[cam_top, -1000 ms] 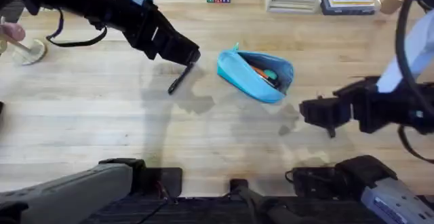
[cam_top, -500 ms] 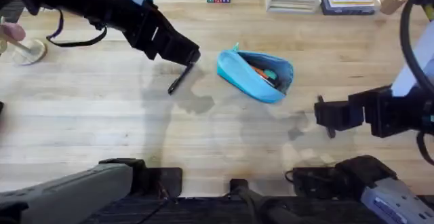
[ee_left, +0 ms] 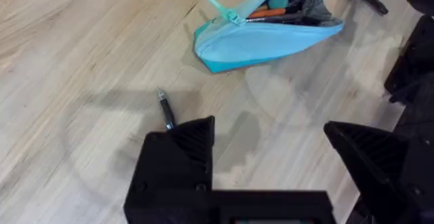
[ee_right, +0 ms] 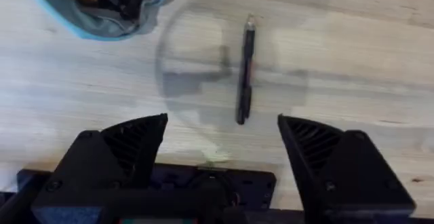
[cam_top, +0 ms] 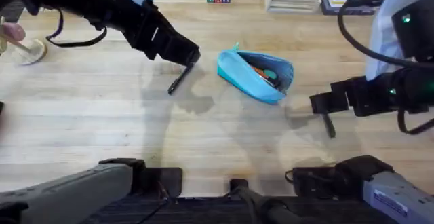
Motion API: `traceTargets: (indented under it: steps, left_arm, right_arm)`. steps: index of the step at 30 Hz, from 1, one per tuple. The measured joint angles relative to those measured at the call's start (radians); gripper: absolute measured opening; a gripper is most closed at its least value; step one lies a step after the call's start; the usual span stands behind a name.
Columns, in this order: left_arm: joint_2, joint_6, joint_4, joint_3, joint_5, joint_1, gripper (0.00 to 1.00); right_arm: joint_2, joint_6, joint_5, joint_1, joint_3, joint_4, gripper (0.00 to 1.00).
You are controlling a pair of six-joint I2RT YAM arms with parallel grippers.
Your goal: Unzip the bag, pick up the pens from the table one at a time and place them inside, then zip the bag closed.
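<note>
Your right gripper (ee_right: 224, 149) hangs wide open and empty over a black pen (ee_right: 245, 76) lying at the bag's (cam_top: 255, 73) five o'clock. Your left gripper (ee_left: 271, 149), also spread and empty, sits over a second pen (cam_top: 180, 81) at the bag's nine o'clock. The bag lies unzipped mid-table (cam_top: 102, 129) with items inside; both pens and zipping remain.

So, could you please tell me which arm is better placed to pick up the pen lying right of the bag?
Right: its open hand hovers directly above that pen.
</note>
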Motion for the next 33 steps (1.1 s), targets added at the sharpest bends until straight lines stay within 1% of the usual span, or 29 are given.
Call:
traceTargets:
  steps: [4,9,16,22,26,33]
  left_arm:
    - [0.000,0.000,0.000,0.000,0.000,0.000,0.994]
    - [0.000,0.000,0.000,0.000,0.000,0.000,0.994]
    - [0.000,0.000,0.000,0.000,0.000,0.000,0.994]
    - [0.000,0.000,0.000,0.000,0.000,0.000,0.993]
    - [0.000,0.000,0.000,0.000,0.000,0.000,0.993]
    - [0.000,0.000,0.000,0.000,-0.011,0.000,0.993]
  right_arm:
    - [0.026,0.000,0.015,-0.013,0.000,-0.001,0.996]
    - [0.049,-0.001,0.022,-0.071,0.000,0.002,0.996]
    - [0.050,-0.017,0.023,-0.138,0.000,0.002,0.996]
    - [0.050,-0.075,0.025,-0.146,0.000,0.003,0.996]
    - [0.050,-0.142,0.025,-0.146,-0.002,0.005,0.996]
    - [0.050,-0.229,0.025,-0.146,-0.074,0.061,0.996]
